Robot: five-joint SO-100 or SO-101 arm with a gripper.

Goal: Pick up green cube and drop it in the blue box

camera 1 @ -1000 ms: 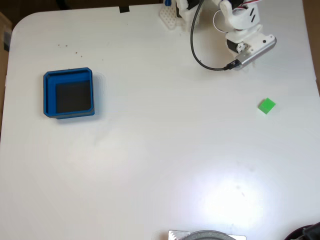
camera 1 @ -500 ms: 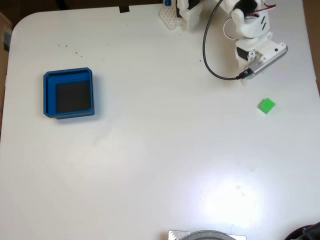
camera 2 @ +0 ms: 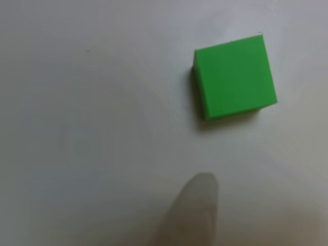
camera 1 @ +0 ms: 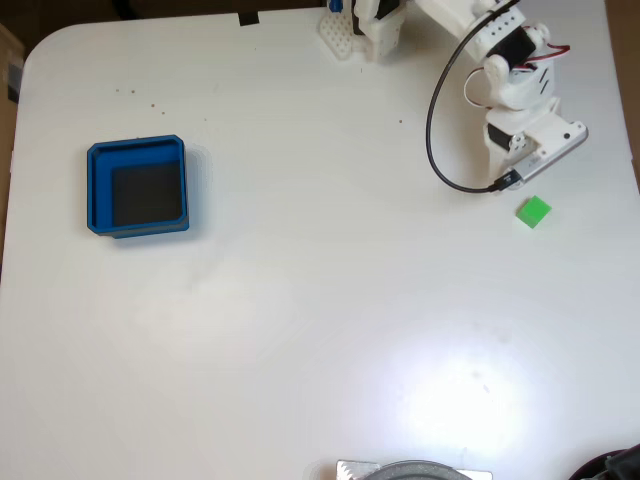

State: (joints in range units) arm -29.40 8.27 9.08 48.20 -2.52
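The green cube [camera 1: 533,212] lies flat on the white table at the right side of the fixed view. My gripper [camera 1: 532,160] hangs just above and slightly left of it, apart from it, its fingers hidden under the white wrist and camera housing. In the other view the green cube [camera 2: 234,78] sits at the upper right, and one blurred pale fingertip [camera 2: 197,207] rises from the bottom edge, well short of the cube. The blue box [camera 1: 95,190], with its dark floor, stands far off at the table's left and holds nothing.
A black cable [camera 1: 440,150] loops from the arm's base [camera 1: 365,25] to the wrist camera. A grey round object [camera 1: 412,470] sits at the near table edge. The table's right edge runs close to the cube.
The arm has swung right and toward the cube, its wrist moving from the upper part of the table to just beside the cube. Cube and box have not moved.
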